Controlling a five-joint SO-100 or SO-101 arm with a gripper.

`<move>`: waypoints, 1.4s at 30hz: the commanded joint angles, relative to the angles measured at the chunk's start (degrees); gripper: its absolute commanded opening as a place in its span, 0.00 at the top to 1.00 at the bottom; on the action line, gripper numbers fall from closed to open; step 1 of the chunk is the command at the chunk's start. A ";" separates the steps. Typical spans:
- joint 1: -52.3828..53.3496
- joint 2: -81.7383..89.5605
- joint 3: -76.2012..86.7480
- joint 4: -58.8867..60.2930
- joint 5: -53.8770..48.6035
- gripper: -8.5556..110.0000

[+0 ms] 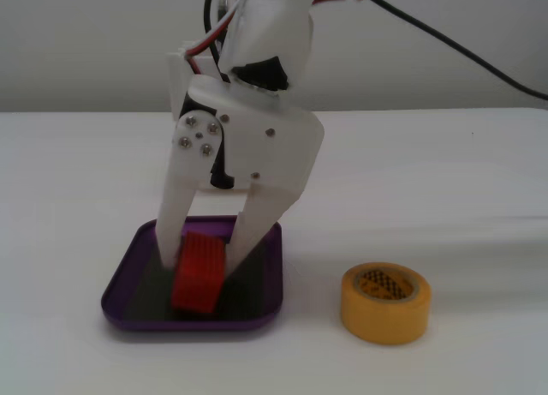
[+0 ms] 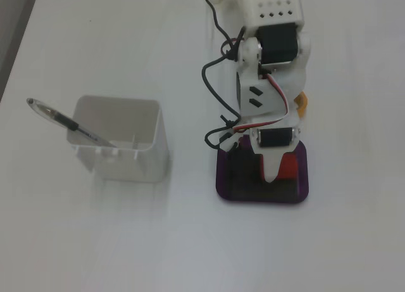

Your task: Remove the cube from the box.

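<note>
The red cube [image 1: 199,284] sits tilted inside the purple box [image 1: 257,320], its lower end on the dark floor. My gripper [image 1: 201,260] reaches down into the box with one white finger on each side of the cube, pressing against its ribbed sides. In another fixed view from above, the arm covers a small part of the box [image 2: 234,190]. There only a strip of the cube [image 2: 289,167] shows beside one white finger [image 2: 271,171].
A yellow tape roll [image 1: 385,305] lies on the white table to the right of the box; a sliver of it [image 2: 301,102] shows behind the arm from above. A tall white container [image 2: 120,140] holding a pen [image 2: 63,121] stands to the left.
</note>
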 commanded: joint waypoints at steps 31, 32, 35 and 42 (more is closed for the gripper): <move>-3.16 45.26 13.89 29.79 -2.64 0.93; -2.29 47.02 18.11 27.33 -3.34 0.93; 1.49 51.33 31.03 16.88 -5.80 0.93; 9.67 57.04 58.89 -4.31 -10.90 0.93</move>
